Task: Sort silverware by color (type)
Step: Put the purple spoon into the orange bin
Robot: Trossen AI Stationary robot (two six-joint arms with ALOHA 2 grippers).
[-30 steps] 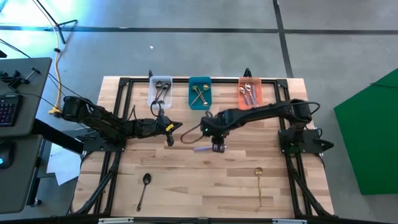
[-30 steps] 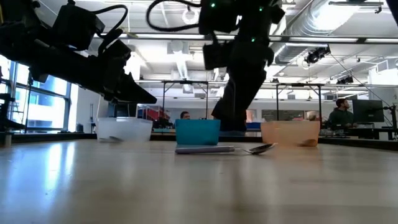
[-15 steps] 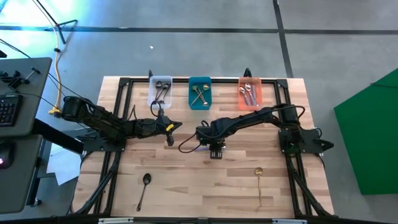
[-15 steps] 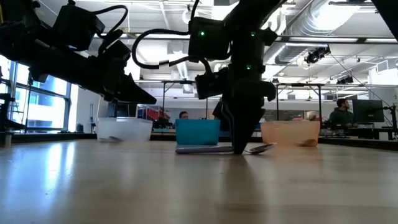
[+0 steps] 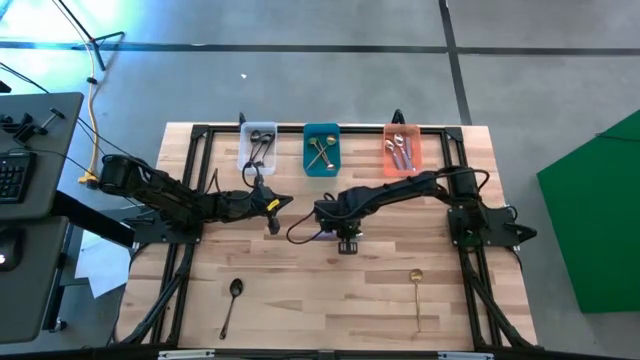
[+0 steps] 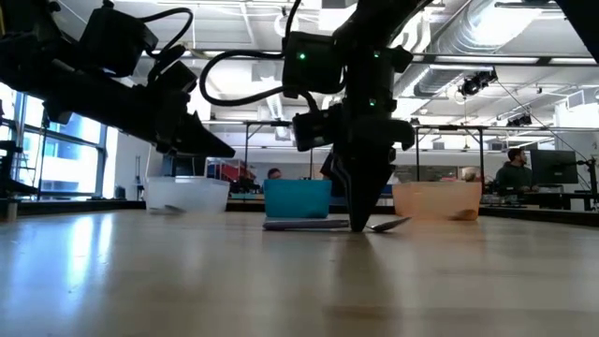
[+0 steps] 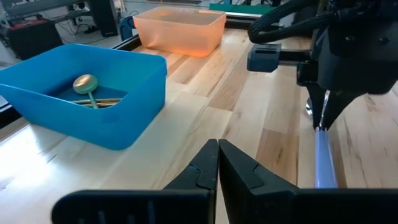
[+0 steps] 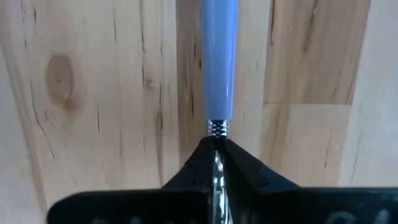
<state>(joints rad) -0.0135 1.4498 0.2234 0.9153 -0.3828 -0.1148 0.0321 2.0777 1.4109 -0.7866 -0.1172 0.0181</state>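
Spoon [image 8: 217, 59] bowl hidden under gripper [image 8: 216, 144]

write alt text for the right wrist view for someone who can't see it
The right gripper is shut on the silver neck of a spoon lying on the wooden table. The spoon's lavender handle runs straight away from the two dark fingertips, along the planks.

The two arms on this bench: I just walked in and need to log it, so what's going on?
The right gripper is shut on the lavender-handled silver spoon at mid-table, pinching its metal neck while it lies on the wooden table. The left gripper, shut and empty, waits nearby. A black spoon and a gold spoon remain unsorted; the clear bin, teal bin and orange bin already hold spoons.
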